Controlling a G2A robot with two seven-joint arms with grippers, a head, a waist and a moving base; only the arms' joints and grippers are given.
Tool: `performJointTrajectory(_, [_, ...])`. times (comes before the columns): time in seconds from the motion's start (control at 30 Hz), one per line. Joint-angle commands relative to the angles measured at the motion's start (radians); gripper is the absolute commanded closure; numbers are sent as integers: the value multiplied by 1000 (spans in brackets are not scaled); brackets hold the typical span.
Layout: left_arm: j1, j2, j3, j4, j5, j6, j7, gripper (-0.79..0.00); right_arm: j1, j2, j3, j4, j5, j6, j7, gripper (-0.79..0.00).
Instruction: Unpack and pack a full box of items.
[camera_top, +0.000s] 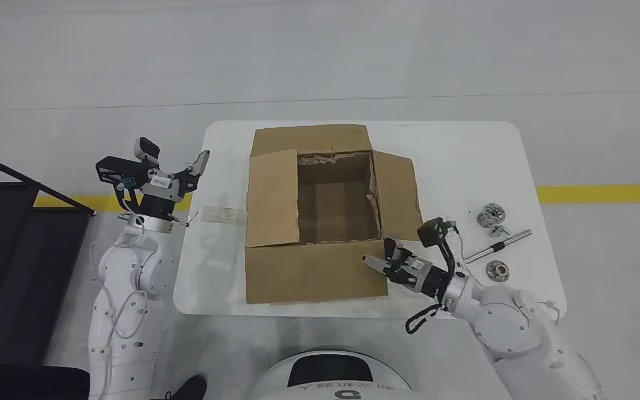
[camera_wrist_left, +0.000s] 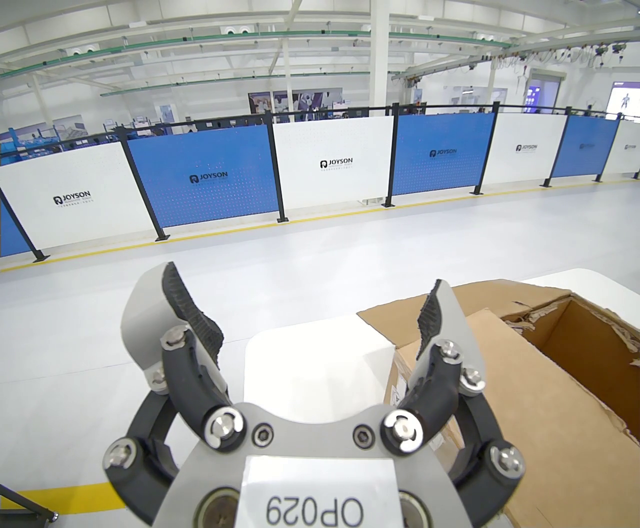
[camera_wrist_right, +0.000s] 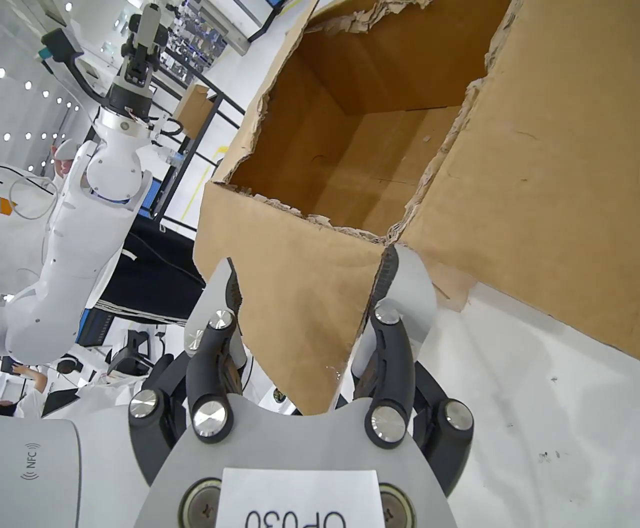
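An open cardboard box (camera_top: 320, 215) stands in the middle of the white table (camera_top: 450, 160), its left flap lying inward over part of the opening, the other flaps folded outward and its inside bare as far as I can see. My right gripper (camera_top: 384, 258) is at the box's near right corner. It is open, and the front flap's corner (camera_wrist_right: 300, 320) lies between its fingers (camera_wrist_right: 400, 280). My left gripper (camera_wrist_left: 305, 305) hangs open and holds nothing, in the air off the table's left edge beside the box (camera_wrist_left: 525, 380).
Two round metal parts (camera_top: 490, 214) (camera_top: 498, 270) and a metal rod (camera_top: 497, 241) lie on the table right of the box. A black rack (camera_top: 30, 240) stands off the table's left side. Bare tabletop (camera_wrist_right: 525, 400) runs along the box's right flap.
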Motion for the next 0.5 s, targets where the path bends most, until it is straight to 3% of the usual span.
performJointTrajectory(0.0, [0, 0, 0, 0, 0, 0, 0, -785, -19, 3, 36, 6, 28, -27, -13, -582])
performJointTrajectory(0.27, [0, 0, 0, 0, 0, 0, 0, -785, -192, 11, 305, 57, 200, -184, -181, -745])
performJointTrajectory(0.3, [0, 0, 0, 0, 0, 0, 0, -785, -205, 10, 328, 62, 213, -189, -202, -782])
performJointTrajectory(0.47, [0, 0, 0, 0, 0, 0, 0, -785, -207, 3, 358, 90, 223, -107, -272, -785])
